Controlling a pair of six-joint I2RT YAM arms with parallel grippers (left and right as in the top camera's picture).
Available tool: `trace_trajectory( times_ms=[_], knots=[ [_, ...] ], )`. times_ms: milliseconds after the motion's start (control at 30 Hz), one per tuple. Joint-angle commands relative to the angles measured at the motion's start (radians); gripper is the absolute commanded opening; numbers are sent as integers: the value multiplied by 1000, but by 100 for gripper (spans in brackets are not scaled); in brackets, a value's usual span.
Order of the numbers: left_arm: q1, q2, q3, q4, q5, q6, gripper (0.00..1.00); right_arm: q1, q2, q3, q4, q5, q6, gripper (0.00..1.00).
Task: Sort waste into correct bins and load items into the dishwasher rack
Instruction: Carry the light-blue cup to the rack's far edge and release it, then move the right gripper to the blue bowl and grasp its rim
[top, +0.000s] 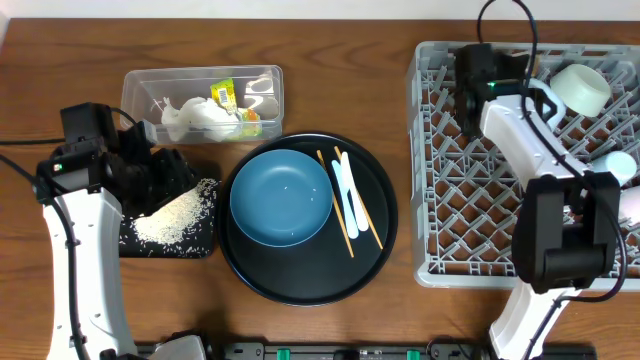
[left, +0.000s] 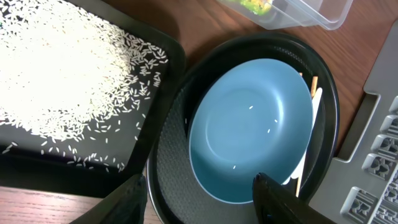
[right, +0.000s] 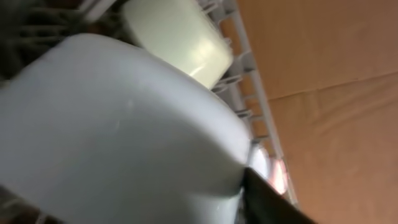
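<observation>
The grey dishwasher rack (top: 440, 180) is the biggest thing here, and the right gripper (top: 538, 111) is down among the pegs at its far side. Just ahead of the 1 finger (right: 267, 199) I can see, a white cup (right: 124, 124) fills the wrist view, with another, creamier cup (right: 177, 37) beyond it by the rack wall. I can't tell how wide that gripper stands or whether it has hold of the cup.

The left gripper (left: 199, 183) hangs with its 2 fingers partly apart and nothing between them. Ahead of and below it lies the round black tray (left: 171, 168), carrying the large blue bowl (left: 249, 124), which has only a few stray grains in it.

To 1 side of the fingers, the shallow black tray (left: 163, 106) is spread with rice (left: 62, 81), probably tipped there as food waste. Past the bowl, the clear tub (top: 135, 85) holds the napkins (top: 185, 118) and the wrapper (top: 225, 95), so it seems to be the dry rubbish bin. The spoon (top: 345, 185) and chopsticks (top: 362, 218) lie on the round tray beyond the bowl, not yet racked. The bowl looks like the likeliest next pick.
</observation>
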Motion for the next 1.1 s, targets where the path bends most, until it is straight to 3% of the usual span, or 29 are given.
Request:
trace_trajectory(
  times_ms=[0,167,500,633,867,1067],
  knots=[
    [3,-5,5,-2,-8,4,56,23,0,-5,-32,-179,105,56],
    [3,-5,5,-2,-8,5,56,23,-55,-5,-67,-363,150,63],
    [3,-5,5,-2,-8,5,57,22,-236,-5,-145,-518,148,73],
    [2,-5,5,-2,-8,5,57,22,-312,-5,-174,-704,86,79],
    [0,-5,5,5,-8,5,57,39,-347,-5,-238,-1266,-88,80],
    [0,-5,5,6,-8,5,58,160,-319,-5,-295,-1340,-88,80]
  ],
)
